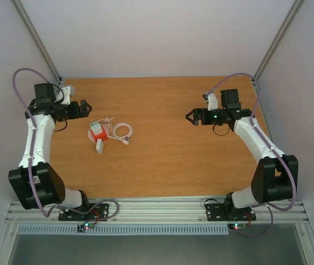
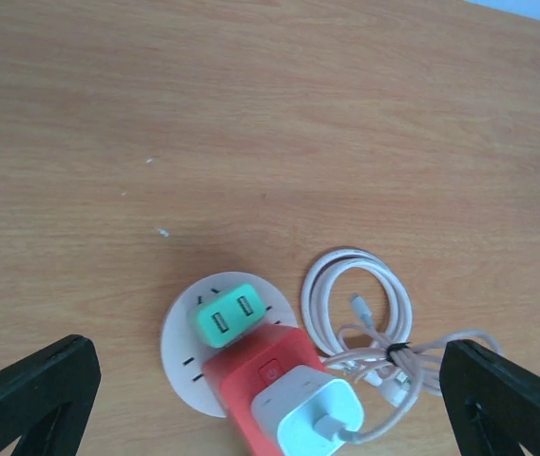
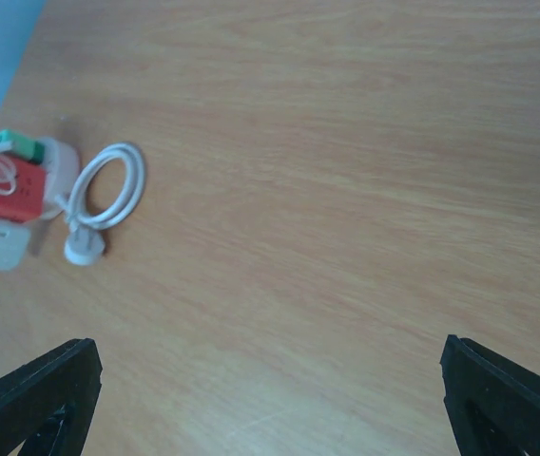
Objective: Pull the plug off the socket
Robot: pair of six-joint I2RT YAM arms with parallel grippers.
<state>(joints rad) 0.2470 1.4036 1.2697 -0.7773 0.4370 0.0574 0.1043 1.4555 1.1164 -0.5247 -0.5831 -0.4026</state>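
Observation:
The socket (image 2: 180, 344), a flat round pale disc, lies on the wooden table at the left. Two plugs stand in it: a mint-green USB adapter (image 2: 224, 315) and a red cube (image 2: 265, 370). A white charger (image 2: 308, 415) sits in the red cube, and its cable runs off to the right. In the top view my left gripper (image 1: 88, 107) hovers open just up and left of the red cube (image 1: 97, 134), holding nothing. My right gripper (image 1: 190, 117) stands open far to the right over bare wood. The right wrist view shows the socket (image 3: 61, 157) at its left edge.
A coiled white cable (image 2: 360, 304) lies right of the socket, touching the charger's lead. In the top view the coiled cable (image 1: 123, 131) sits between the two grippers. Pale walls enclose the table (image 1: 168, 165) on three sides.

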